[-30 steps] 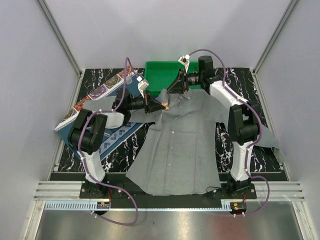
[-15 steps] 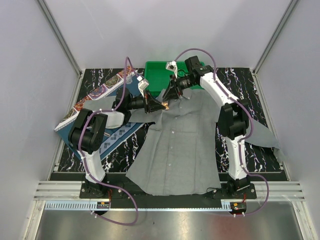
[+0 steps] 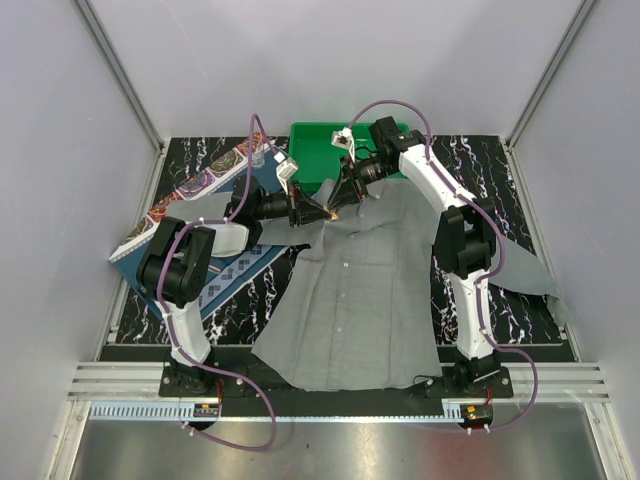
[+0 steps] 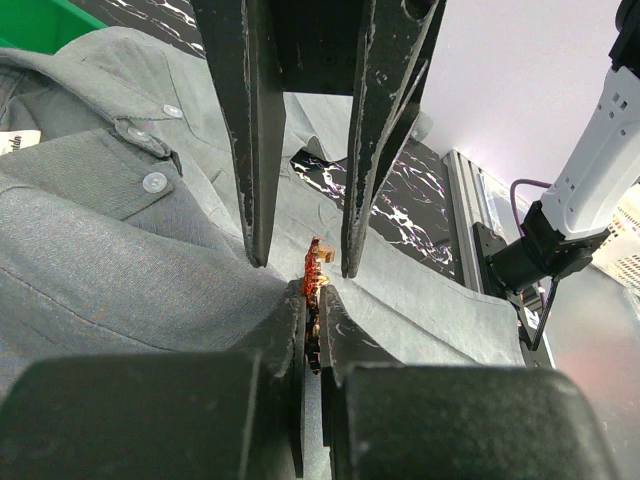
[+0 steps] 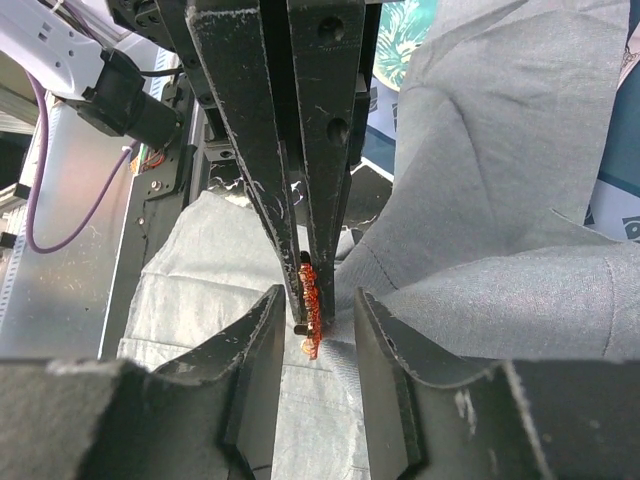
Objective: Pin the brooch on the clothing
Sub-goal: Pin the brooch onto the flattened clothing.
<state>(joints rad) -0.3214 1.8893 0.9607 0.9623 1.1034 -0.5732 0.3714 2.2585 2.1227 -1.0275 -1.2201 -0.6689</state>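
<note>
The grey shirt (image 3: 365,280) lies flat on the table, collar toward the back. My left gripper (image 3: 327,211) is shut on the small red-orange brooch (image 4: 314,285), held edge-on just above the shirt's left collar area. The brooch also shows in the right wrist view (image 5: 311,312) between the left fingers. My right gripper (image 3: 340,202) is open, its fingers (image 4: 250,150) straddling the brooch tip without touching it; its own fingertips (image 5: 265,330) show either side of the left gripper (image 5: 308,320). The shirt (image 4: 90,240) fills the left wrist view, with pale buttons near the collar.
A green bin (image 3: 325,150) stands at the back behind the collar. A dark blue patterned placemat (image 3: 235,270) and a patterned plate (image 3: 210,180) lie at the left under the left arm. A shirt sleeve (image 3: 535,270) stretches to the right.
My right gripper has moved a little down and toward the front to the brooch, now straddling it. The left gripper has stayed put, holding the brooch.
</note>
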